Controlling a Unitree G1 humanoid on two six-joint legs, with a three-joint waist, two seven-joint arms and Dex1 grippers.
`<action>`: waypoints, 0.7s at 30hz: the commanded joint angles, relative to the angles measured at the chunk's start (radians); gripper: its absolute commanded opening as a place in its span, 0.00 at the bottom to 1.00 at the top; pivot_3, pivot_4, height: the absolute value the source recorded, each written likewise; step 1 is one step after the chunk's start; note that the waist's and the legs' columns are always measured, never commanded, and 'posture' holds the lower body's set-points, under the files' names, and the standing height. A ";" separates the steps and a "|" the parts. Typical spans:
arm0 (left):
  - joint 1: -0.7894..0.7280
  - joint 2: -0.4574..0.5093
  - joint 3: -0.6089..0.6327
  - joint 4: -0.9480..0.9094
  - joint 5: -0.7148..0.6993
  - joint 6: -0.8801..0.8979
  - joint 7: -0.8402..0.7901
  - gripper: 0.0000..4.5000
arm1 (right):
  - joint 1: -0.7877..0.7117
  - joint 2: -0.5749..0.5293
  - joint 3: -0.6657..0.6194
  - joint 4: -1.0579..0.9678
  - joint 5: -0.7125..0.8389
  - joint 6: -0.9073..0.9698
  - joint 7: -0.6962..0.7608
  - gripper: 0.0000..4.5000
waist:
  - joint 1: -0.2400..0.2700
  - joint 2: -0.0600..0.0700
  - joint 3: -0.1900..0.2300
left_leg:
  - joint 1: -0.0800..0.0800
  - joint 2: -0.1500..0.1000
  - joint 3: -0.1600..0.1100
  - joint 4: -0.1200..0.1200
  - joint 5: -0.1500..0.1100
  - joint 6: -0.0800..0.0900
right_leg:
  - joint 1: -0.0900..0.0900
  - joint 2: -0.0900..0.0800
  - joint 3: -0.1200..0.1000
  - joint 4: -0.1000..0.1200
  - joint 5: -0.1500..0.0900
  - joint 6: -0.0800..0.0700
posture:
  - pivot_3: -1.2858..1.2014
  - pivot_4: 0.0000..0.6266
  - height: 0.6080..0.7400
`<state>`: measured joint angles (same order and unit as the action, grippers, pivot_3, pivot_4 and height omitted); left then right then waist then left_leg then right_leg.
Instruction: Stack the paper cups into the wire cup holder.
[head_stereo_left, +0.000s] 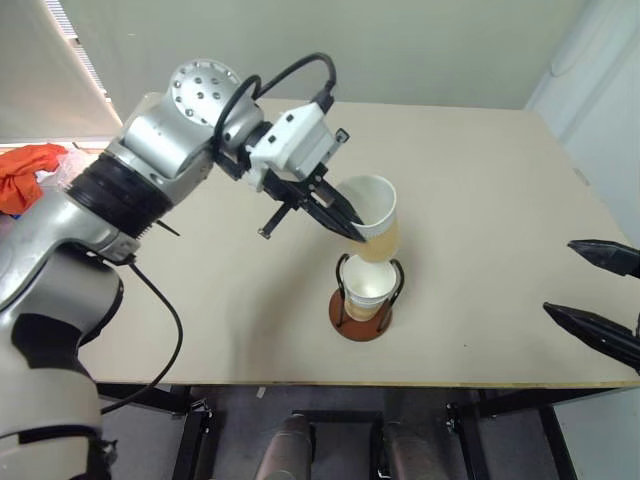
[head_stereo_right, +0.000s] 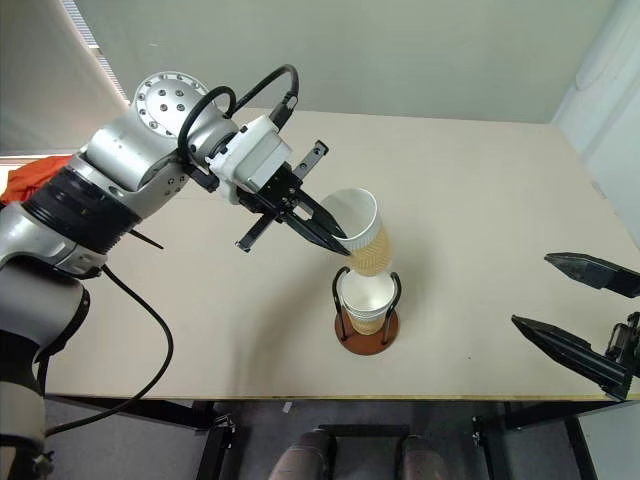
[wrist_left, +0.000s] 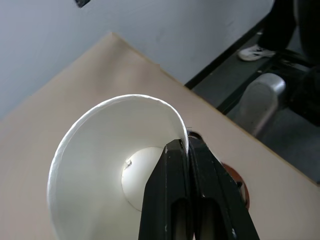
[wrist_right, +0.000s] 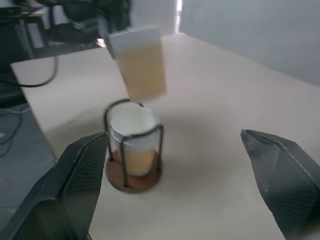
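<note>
On the tan tabletop, the left gripper pinches a paper cup by its rim, tilted above the cup in the wire holder; next I think it must straighten and lower, while the right gripper waits with jaws wide.

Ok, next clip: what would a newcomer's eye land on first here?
The left pincer, pinching the rim of a tilted paper cup just above the wire cup holder near the table's front edge. A cup already sits in that holder. At the right edge, the right pincer hangs wide open.
</note>
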<state>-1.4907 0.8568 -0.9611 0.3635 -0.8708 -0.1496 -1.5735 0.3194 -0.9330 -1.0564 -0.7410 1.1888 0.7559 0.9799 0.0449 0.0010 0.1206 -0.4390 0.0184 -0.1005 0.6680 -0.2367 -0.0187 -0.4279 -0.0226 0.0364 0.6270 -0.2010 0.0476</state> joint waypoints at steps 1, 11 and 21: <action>-0.037 -0.011 -0.030 -0.010 -0.021 -0.043 -0.041 0.01 | 0.043 -0.057 -0.066 -0.047 0.048 0.036 0.020 1.00 | 0.001 0.000 0.000 | 0.001 0.000 0.000 0.000 0.000 0.000 | 0.001 0.000 0.000 0.000 -0.002 -0.001 | 0.52 0.24 1.00; -0.043 -0.039 -0.114 0.009 -0.004 -0.112 -0.041 0.01 | 0.079 -0.080 -0.115 -0.083 0.137 0.038 -0.010 1.00 | 0.003 -0.001 0.000 | 0.000 -0.003 -0.001 0.003 -0.001 0.001 | 0.002 0.000 0.001 0.000 -0.004 -0.003 | 0.52 0.24 1.00; -0.028 -0.052 -0.137 0.030 0.048 -0.118 -0.041 0.01 | 0.096 -0.081 -0.114 -0.090 0.126 0.024 -0.010 1.00 | 0.003 -0.001 0.000 | 0.000 -0.003 0.000 0.006 -0.002 0.003 | 0.004 0.000 0.001 0.001 -0.003 -0.002 | 0.52 0.24 1.00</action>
<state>-1.5070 0.7927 -1.1005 0.4120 -0.8195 -0.2660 -1.5742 0.4167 -1.0058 -1.1336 -0.8286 1.3109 0.7948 0.9723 0.0484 0.0005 0.1210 -0.4389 0.0147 -0.1008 0.6742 -0.2383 -0.0156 -0.4243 -0.0228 0.0374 0.6275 -0.2043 0.0453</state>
